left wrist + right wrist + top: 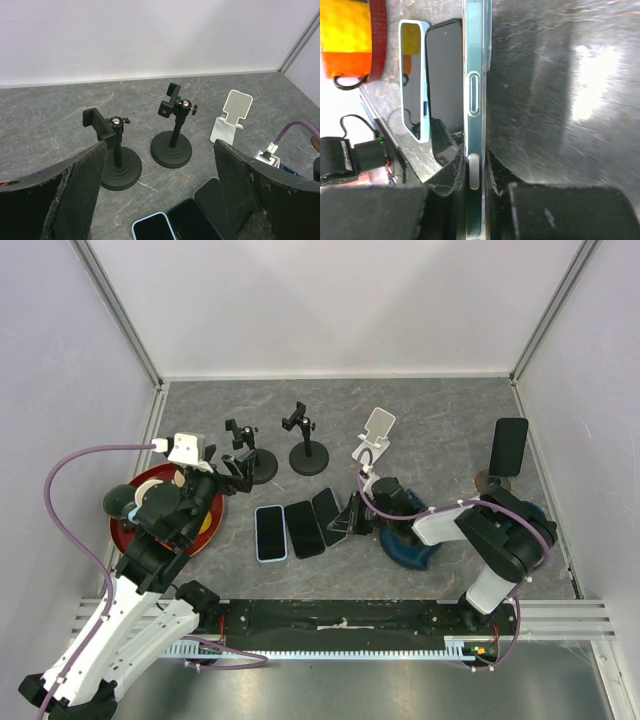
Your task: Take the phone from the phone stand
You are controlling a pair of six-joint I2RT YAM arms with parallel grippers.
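The clear-cased phone is off any stand. It is tipped up on a long edge at the right end of a row on the tabletop, just beside a black phone and a light-blue-cased phone that lie flat. We cannot tell whether its lower edge touches the tabletop.

The right gripper has its jaws pinched nearly shut on the phone's 2 faces at 1 end. The phone's long axis therefore runs straight out from the jaws, with the button edge towards the wrist camera. We judge that letting go here would lay it down as the 3rd in the row.

The left gripper hangs with its jaws spread wide and empty, facing 2 bare clamp stands and a white folding stand.

Another dark phone stands upright in a holder at the far right, much nearer the right arm.
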